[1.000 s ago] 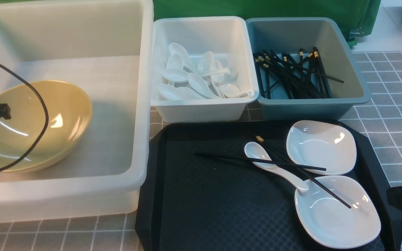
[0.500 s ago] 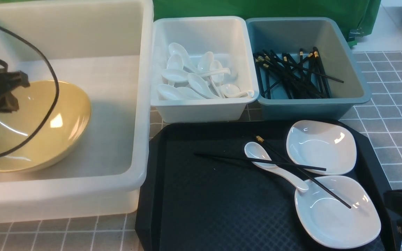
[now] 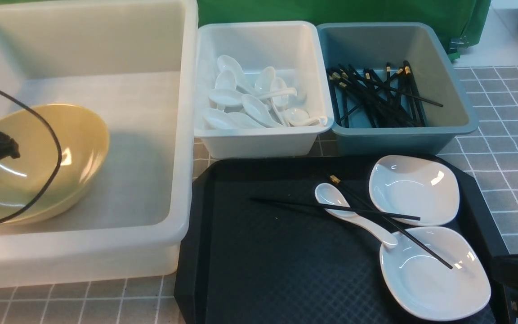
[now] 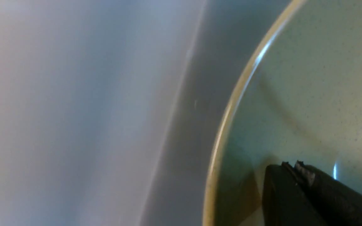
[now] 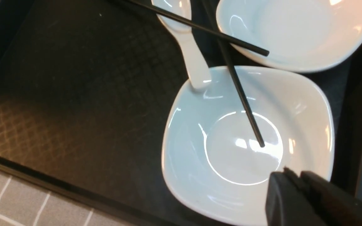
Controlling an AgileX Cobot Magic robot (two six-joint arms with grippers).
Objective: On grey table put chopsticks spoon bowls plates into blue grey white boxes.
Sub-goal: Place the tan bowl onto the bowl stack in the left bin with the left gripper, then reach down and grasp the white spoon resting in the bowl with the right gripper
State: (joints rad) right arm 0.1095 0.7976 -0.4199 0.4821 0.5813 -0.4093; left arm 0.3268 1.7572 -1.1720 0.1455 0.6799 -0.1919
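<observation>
Yellow bowl (image 3: 79,148) shifted leftward in translucent tub (image 3: 187,135), judged stowed; left gripper (image 4: 297,166) seen shut, empty. Right gripper (image 5: 294,175) brought over plate (image 5: 231,150) at tray (image 3: 250,270) near-right corner, nearly shut; plate likely targeted next

Staged lab workspace: green backdrop cloth (image 3: 331,11) behind gridded grey table (image 3: 502,112).

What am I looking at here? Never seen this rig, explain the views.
A two-armed robot sorting tableware on a grey table. The front view looks forward from between the arms; each wrist view looks along one arm's tool. The left tool, shut and empty, is over the yellow bowl in the large tub. The white box holds spoons, the blue-grey box chopsticks. On the black tray lie two plates, one spoon and two chopsticks crossed. The right tool hovers over the near plate, holding nothing.
</observation>
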